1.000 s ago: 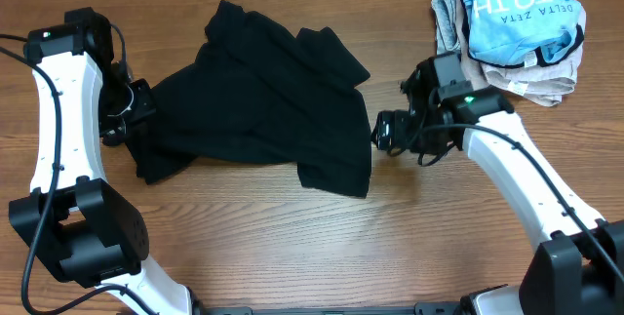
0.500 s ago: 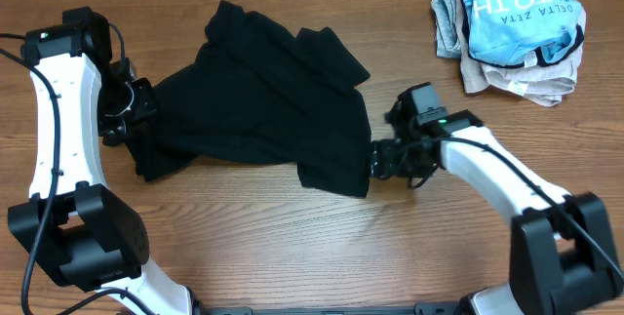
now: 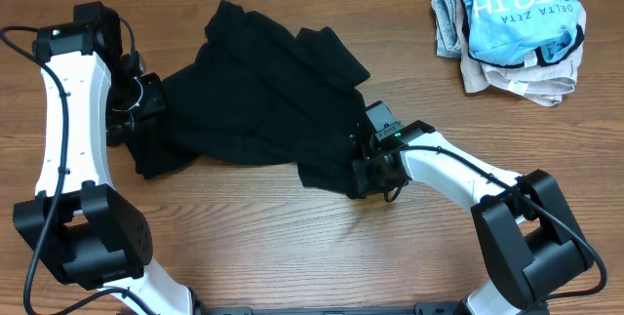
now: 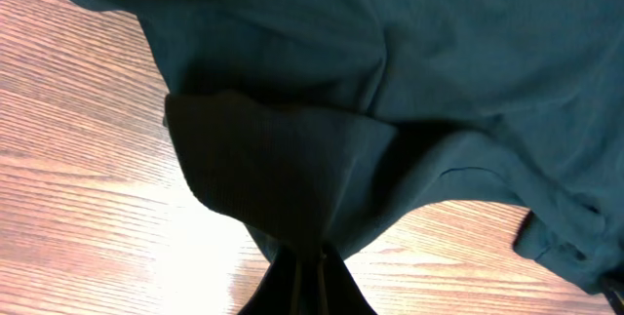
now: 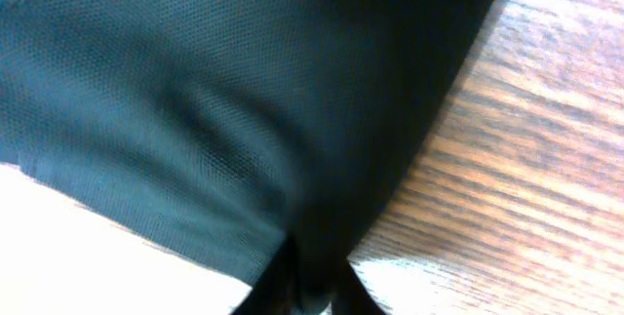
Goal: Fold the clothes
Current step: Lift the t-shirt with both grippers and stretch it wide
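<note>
Though partly spread, rumpled black garment (image 3: pixel 263 100)

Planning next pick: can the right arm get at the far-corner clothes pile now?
Likely not yet: the right end effector looks shut on the black garment. Nothing stands between it and the clothes pile.

Right wrist view blurs the black garment (image 5: pixel 244 110) — right end effector (image 5: pixel 307 291) barely distinguishable.
</note>
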Action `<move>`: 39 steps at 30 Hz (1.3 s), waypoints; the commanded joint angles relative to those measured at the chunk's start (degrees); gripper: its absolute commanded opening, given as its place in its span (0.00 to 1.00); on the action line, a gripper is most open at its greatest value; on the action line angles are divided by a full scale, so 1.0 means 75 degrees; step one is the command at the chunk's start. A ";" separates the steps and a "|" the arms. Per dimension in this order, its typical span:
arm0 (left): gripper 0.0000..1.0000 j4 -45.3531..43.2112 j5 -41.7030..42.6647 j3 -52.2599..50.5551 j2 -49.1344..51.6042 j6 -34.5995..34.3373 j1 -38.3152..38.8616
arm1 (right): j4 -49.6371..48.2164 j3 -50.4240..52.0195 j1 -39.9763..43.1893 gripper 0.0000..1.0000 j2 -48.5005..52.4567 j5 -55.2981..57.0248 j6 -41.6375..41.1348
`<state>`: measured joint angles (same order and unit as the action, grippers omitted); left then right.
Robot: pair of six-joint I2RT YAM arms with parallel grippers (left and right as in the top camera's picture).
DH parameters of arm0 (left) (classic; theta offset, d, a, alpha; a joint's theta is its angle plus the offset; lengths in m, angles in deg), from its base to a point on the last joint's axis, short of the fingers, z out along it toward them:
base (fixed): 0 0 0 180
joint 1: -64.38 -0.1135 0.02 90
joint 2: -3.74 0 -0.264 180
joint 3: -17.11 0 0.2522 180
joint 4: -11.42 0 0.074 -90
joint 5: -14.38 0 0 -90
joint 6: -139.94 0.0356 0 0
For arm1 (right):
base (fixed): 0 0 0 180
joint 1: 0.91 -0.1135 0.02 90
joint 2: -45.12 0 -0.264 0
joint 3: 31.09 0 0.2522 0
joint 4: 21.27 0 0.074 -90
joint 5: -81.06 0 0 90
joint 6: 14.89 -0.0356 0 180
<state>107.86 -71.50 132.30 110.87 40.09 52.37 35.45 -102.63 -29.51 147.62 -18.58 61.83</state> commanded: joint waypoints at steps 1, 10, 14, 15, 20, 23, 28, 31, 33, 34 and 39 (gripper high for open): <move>0.04 -0.0032 0.0058 0.0265 -0.0259 0.0175 0.0017 | 0.0219 -0.0224 0.0064 0.04 0.0020 0.0219 -0.0685; 0.04 0.1037 -0.0038 0.2888 -0.0262 0.0181 0.0017 | 0.2970 -0.3768 0.1142 0.04 -0.1000 0.0259 -0.0519; 0.04 0.1448 -0.0513 0.4389 -0.0262 0.0175 0.0003 | 0.4453 -0.6027 0.1865 0.04 -0.1046 0.0315 -0.0137; 0.04 0.1545 -0.0717 0.4768 -0.0262 0.0172 0.0003 | 0.4692 -0.6475 0.2034 0.04 -0.1046 0.0321 -0.0052; 0.04 0.1751 -0.1547 0.6161 -0.0262 0.0172 -0.0003 | 0.5496 -0.8332 0.2879 0.04 -0.1046 0.0341 0.0032; 0.04 0.1754 -0.1795 0.6846 -0.0297 0.0172 -0.0003 | 0.5866 -0.9189 0.3244 0.04 -0.1052 0.0335 0.0032; 0.04 0.1804 -0.2314 0.7603 -0.0560 0.0169 -0.0003 | 0.6659 -1.0558 0.3483 0.04 -0.1061 0.0227 0.0227; 0.04 0.1804 -0.2413 0.7764 -0.0886 0.0166 -0.0003 | 0.7134 -1.1328 0.3480 0.04 -0.1137 0.0224 0.0268; 0.04 0.1818 -0.2419 0.7764 -0.1131 0.0169 0.0000 | 0.7210 -1.1640 0.3477 0.04 -0.1285 0.0082 0.0417; 0.04 0.1862 -0.2477 0.7764 -0.1291 0.0169 0.0000 | 0.7195 -1.1704 0.3474 0.04 -0.1463 -0.0061 0.0420; 0.04 0.1880 -0.2774 0.7761 -0.1766 0.0160 -0.0003 | 0.7207 -1.1777 0.3474 0.04 -0.2031 -0.0137 0.0533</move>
<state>122.24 -86.65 189.31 100.16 40.11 52.79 89.77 -188.94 -4.38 135.84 -20.95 64.59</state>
